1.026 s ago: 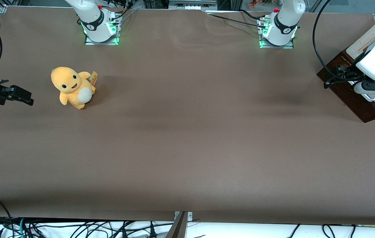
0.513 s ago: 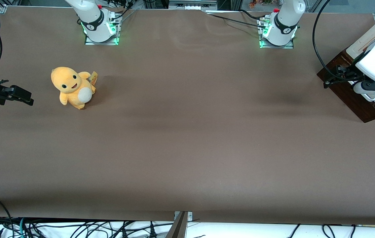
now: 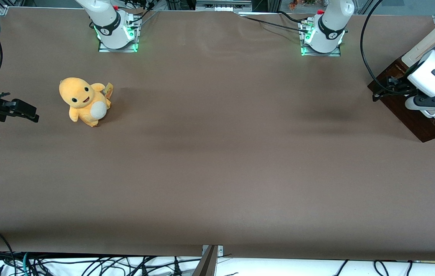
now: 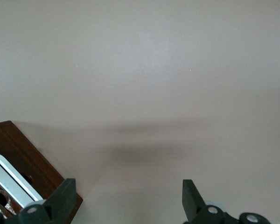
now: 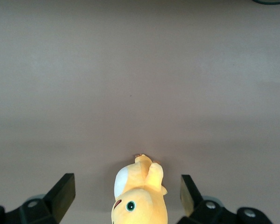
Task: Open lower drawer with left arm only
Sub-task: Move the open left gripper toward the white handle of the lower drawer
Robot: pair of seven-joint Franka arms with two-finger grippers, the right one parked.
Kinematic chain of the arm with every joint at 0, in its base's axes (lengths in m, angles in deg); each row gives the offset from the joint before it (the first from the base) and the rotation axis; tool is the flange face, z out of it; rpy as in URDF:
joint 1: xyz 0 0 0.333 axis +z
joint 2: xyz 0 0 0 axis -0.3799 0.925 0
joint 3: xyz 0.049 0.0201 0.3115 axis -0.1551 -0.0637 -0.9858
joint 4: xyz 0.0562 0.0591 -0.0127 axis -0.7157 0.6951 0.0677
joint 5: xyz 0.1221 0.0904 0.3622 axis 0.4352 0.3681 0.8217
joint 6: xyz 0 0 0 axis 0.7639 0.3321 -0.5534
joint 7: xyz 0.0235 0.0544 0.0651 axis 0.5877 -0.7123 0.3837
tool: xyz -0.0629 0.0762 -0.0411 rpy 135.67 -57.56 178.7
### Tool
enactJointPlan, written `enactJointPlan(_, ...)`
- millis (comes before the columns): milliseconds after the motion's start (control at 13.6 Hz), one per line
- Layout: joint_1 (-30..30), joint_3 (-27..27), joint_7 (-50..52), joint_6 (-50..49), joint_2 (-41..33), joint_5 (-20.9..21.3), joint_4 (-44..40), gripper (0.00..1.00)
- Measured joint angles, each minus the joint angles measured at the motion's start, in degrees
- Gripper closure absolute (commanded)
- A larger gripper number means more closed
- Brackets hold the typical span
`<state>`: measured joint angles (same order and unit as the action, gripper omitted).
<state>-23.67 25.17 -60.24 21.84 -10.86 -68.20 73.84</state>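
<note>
The lower drawer's dark brown wooden front (image 3: 412, 115) shows at the working arm's end of the table, partly covered by the left arm (image 3: 434, 73). A corner of that front (image 4: 23, 154) and its white bar handle (image 4: 9, 179) appear in the left wrist view. The left arm's gripper (image 4: 128, 198) is open, with nothing but bare table between its black fingers (image 4: 65, 196). One finger hangs over the corner of the drawer front; the handle lies just outside the gap. In the front view the gripper (image 3: 384, 90) sits over the drawer front's edge nearest the parked arm's end.
A beige cabinet body (image 3: 424, 44) rises above the drawer front. A yellow plush toy (image 3: 85, 100) stands toward the parked arm's end. Two white bases lit green (image 3: 117, 32) (image 3: 322, 36) sit farthest from the front camera. Brown table (image 3: 217, 153) spreads between.
The left arm's wrist and gripper have shifted slightly toward the parked arm's end. The drawer front has not moved.
</note>
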Motion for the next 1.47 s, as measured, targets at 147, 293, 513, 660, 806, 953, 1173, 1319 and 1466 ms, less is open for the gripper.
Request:
enactJointPlan(147,0.0,0.1,0.0,-0.1,1.2,0.0,0.5,0.00)
enactJointPlan(293,0.0,0.1,-0.1,-0.1,2.1,0.0,0.8,0.00)
enactJointPlan(513,0.1,0.1,0.3,-0.1,2.1,0.0,0.7,0.00)
enactJointPlan(660,0.0,0.1,1.1,-0.1,2.1,1.1,0.7,0.00)
enactJointPlan(806,-0.5,0.3,2.5,-0.1,2.4,6.4,0.7,0.00)
enactJointPlan(953,-1.4,0.6,5.4,-0.6,3.6,10.9,0.7,0.00)
enactJointPlan(1173,-1.8,1.3,11.3,-3.2,6.7,17.6,0.7,0.00)
enactJointPlan(1319,-1.9,2.3,15.8,-5.6,9.2,23.4,0.7,0.00)
enactJointPlan(1466,-2.0,2.8,21.5,-7.6,12.1,27.2,0.8,0.00)
